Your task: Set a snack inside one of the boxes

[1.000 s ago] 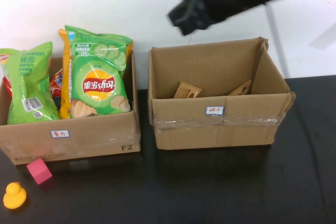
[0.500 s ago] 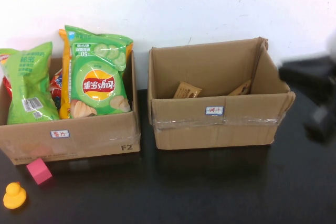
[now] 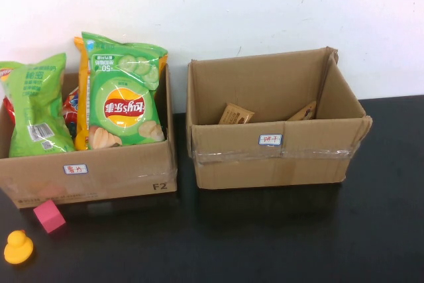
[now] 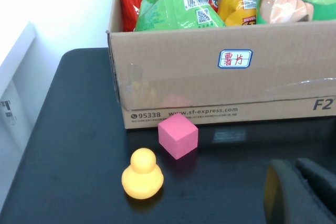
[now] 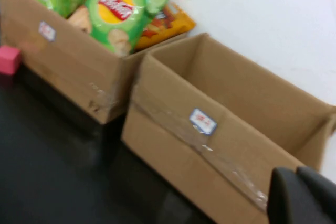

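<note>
Cardboard boxes [image 3: 275, 157] hold glossy crinkled snack bags [image 3: 124, 97]; both fingers unseen overhead.

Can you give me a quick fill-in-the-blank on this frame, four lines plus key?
1. The green chip bags stand in the ____ box.
2. The right box holds small ____ packets.
3. In front of the left box, the pink cube sits beside a yellow ____.
4. Neither the left gripper nor the right gripper appears in the ____ view.

Missing words: left; brown; duck; high
</note>
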{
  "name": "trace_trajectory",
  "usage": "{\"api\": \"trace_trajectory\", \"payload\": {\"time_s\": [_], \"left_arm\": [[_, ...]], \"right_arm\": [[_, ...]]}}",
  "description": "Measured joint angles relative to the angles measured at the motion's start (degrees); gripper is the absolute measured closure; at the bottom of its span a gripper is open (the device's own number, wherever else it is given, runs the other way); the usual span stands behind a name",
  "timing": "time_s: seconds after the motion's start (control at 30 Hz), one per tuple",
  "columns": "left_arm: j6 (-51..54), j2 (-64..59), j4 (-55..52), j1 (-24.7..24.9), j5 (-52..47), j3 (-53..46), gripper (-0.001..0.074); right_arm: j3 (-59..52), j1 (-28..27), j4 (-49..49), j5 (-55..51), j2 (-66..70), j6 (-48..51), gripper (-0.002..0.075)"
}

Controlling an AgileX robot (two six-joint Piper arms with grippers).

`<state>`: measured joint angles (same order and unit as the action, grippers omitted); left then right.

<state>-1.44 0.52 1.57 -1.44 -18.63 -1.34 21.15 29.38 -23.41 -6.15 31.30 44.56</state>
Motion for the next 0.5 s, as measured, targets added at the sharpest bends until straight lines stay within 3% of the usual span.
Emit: {"api": "trace_trajectory", "payload": {"time_s": [0.13,0.5], "left_arm": [[-0.1,0.0,0.0,0.0,0.0,0.0,0.0736],[-0.1,0.0,0.0,0.0,0.0,0.0,0.0736]], "right_arm": [[-8.3,-1.6,-1.2,7.9,-6.5,-0.1,0.0725],[-22.7,-22.4,-4.8,11.9,-25.6,-0.3,0.0725]]}}
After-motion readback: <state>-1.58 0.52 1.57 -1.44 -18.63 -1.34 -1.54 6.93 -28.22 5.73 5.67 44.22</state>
